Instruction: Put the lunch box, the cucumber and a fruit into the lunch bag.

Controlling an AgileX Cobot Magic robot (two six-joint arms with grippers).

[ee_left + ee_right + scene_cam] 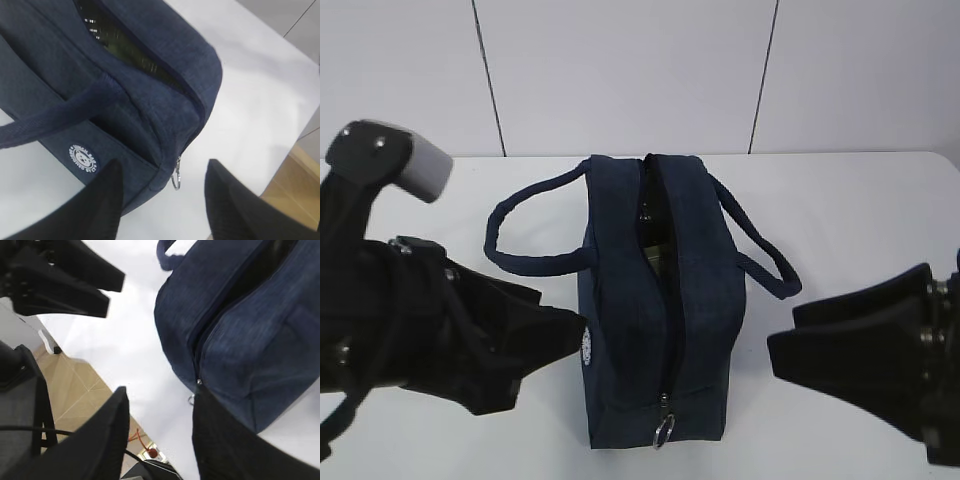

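Black and spread wide, my left claw [162,200] hovers holding nothing beside the lunch bag [655,300]; my right claw [160,435] gapes empty by its ring pull [663,431]. The bag stands mid-surface [860,220], zipper partly undone.

Looks like a lab or robot test room: bare white table [850,200] filling the middle of the exterior view, plain pale panelled wall [620,70] with dark seams across the top, tan tiled floor [82,385] with loose cables [137,437] at lower left of the right wrist view.
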